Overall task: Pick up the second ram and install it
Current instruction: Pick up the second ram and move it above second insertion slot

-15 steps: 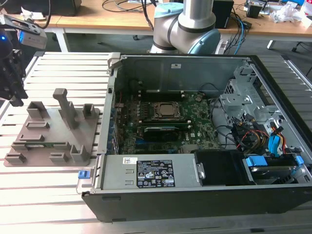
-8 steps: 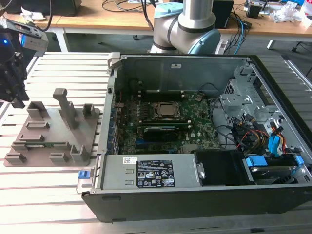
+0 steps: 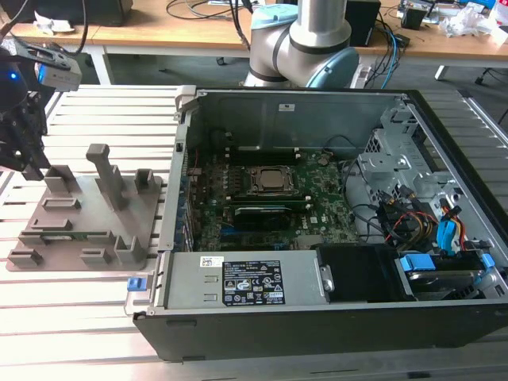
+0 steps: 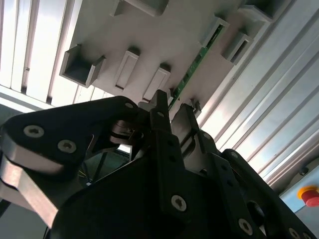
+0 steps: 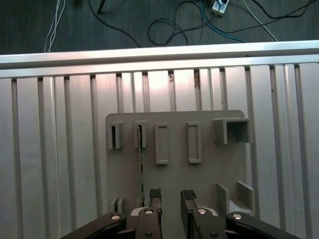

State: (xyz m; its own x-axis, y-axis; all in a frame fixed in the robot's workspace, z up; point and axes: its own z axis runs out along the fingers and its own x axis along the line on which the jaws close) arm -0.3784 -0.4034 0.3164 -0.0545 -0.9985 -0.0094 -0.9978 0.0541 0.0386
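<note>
In the exterior view, the gripper (image 3: 32, 168) hovers over the grey fixture tray (image 3: 79, 208) at the exterior view's left, well apart from the open computer case (image 3: 333, 198). The second ram (image 3: 73, 235) lies low in the tray, its long axis running across the view. In the second wrist view, the green stick (image 4: 192, 64) points from a slotted block (image 4: 225, 36) towards the fingers (image 4: 159, 107). In the first wrist view it shows edge-on as a thin line (image 5: 140, 164) just beside one finger, not between them. The jaws stand narrowly apart, holding nothing. It is probably light, stiff and fragile, best pinched on its flat faces near mid-length.
</note>
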